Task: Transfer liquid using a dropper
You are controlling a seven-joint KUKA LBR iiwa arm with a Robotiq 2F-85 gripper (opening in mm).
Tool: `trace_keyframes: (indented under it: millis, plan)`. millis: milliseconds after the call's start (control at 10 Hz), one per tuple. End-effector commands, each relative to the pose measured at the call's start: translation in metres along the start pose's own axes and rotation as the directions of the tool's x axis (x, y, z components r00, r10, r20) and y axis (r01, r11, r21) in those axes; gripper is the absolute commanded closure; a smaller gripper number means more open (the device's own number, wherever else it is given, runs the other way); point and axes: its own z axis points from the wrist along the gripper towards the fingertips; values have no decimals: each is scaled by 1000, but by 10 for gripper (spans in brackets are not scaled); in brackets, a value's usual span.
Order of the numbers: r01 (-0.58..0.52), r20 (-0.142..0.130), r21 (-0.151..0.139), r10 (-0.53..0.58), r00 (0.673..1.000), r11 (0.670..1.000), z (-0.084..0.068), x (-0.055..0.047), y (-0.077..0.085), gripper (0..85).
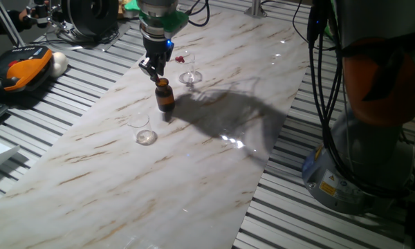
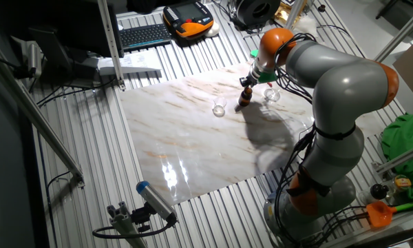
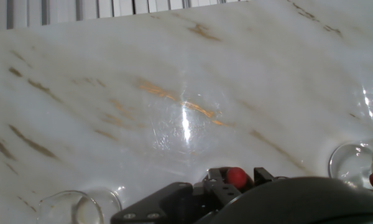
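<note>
Marble-look board lies flat on slatted metal table. Brown bottle stands upright on board. Small clear glass sits near bottle, toward camera in one fixed view. Second glass just behind bottle.

A robotics lab: a marble-patterned sheet lies on a slotted aluminium surface, beside an orange teach pendant, a keyboard, loose cables and metal framing around the grey-and-orange robot arm.
</note>
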Motion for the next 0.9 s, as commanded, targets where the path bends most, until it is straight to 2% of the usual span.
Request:
trace_keyframes:
  millis: [0,400,500,800]
  plan:
    - [1,0,-1,-1,1000,1000,1,0,0,510]
    - [-2,1,-4,2,1000,1000,2,0,3,510]
    - [-2,0,-4,2,1000,1000,1,0,3,680]
    - [0,0,-2,0,1000,1000,1,-1,4,680]
